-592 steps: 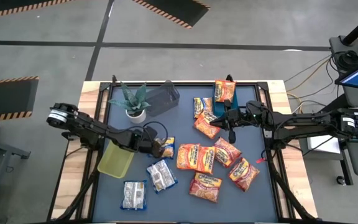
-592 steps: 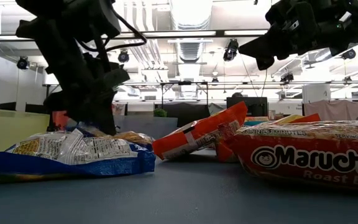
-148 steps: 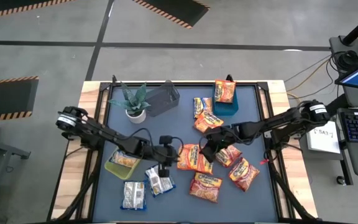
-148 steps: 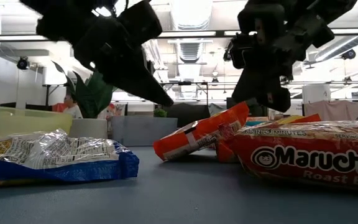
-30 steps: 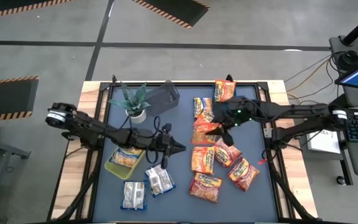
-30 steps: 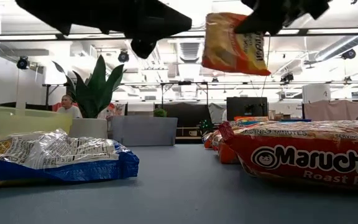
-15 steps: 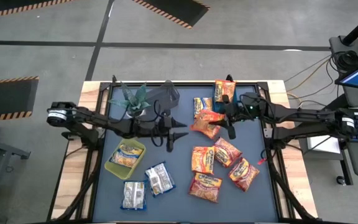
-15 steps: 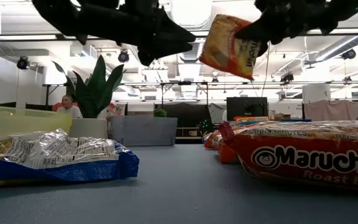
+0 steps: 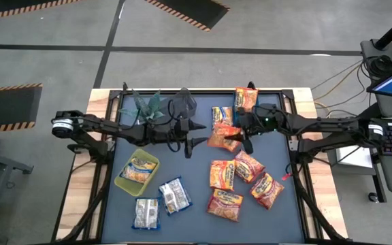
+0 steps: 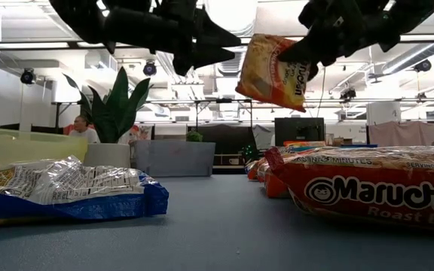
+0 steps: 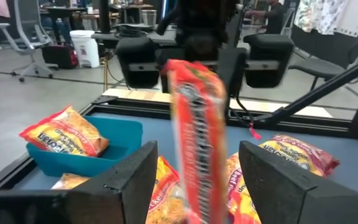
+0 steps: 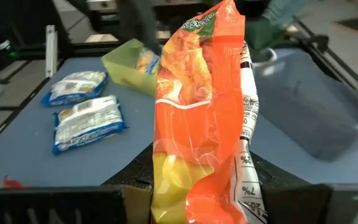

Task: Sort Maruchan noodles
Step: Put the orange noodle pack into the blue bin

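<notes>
My right gripper [image 9: 241,138] is shut on one orange Maruchan packet [image 9: 223,137] in the air above the far middle of the table; the low view shows this packet [image 10: 272,71] high up. My left gripper [image 9: 199,137] is open, holds nothing and hovers just left of that packet, facing it [image 11: 194,130]. Other orange packets [image 9: 222,173] lie flat on the right half. Another one [image 9: 246,100] sits in the blue bin [image 9: 247,117]. Two whitish-blue packets [image 9: 174,194] lie near left. A green bin [image 9: 124,182] holds a yellowish packet. My right gripper pinches the orange packet between its two fingers by one short end [image 12: 194,186], coming level from the table's right. The packet is lifted clear and slants down from the fingers, with its free end [image 10: 251,83] pointing toward the left arm.
A potted plant [image 9: 145,105] and a clear bin [image 9: 184,103] stand at the far left, partly under my left arm. The mat's middle strip [image 9: 189,170] between the two groups of packets is bare. A person [image 10: 79,128] sits in the room behind.
My left gripper has moved toward the far edge and now hovers beside the held packet. My right gripper has kept the orange packet in the air; the packet has tipped from hanging nearly upright to slanting and has sunk a little toward the left arm.
</notes>
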Robot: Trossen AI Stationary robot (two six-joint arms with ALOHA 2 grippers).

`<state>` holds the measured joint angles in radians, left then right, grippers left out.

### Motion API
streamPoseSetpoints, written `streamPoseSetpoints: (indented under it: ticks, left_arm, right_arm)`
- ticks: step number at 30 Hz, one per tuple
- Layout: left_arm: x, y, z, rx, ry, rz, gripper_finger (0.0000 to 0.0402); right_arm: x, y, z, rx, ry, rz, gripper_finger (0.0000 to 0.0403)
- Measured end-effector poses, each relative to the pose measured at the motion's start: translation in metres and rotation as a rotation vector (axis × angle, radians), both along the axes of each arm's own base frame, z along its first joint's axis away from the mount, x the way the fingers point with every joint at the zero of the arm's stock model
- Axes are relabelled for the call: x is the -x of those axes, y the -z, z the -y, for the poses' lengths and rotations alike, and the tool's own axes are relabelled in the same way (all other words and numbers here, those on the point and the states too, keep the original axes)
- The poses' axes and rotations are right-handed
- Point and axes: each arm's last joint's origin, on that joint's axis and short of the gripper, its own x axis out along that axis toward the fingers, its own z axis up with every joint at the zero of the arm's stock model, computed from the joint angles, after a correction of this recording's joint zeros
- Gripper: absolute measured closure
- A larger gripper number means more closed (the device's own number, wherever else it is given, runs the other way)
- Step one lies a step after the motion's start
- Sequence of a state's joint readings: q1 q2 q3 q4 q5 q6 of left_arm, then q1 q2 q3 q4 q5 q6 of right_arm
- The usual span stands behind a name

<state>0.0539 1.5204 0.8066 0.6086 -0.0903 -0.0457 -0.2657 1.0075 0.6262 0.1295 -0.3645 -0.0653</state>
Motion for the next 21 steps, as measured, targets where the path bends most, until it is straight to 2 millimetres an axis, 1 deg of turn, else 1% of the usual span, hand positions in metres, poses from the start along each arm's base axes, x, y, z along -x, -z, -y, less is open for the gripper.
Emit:
streamPoseSetpoints:
  ticks: [6,11,16,21]
  left_arm:
    - [-0.003,0.007,-0.004,-0.002,0.024,-0.021,0.0188]
    - [-0.007,0.017,-0.011,0.010,0.097,-0.040,0.0188]
    - [-0.013,0.025,-0.019,0.014,0.092,-0.022,0.0188]
    - [-0.017,0.034,-0.020,0.012,0.090,-0.026,0.0190]
  right_arm:
    - [-0.009,-0.002,0.001,0.088,0.030,0.019,0.0298]
    - [-0.017,-0.005,0.004,0.126,0.032,0.009,0.0298]
    - [-0.030,-0.005,0.005,0.157,-0.003,0.006,0.0298]
    - [-0.038,-0.002,0.006,0.163,-0.020,-0.011,0.0298]
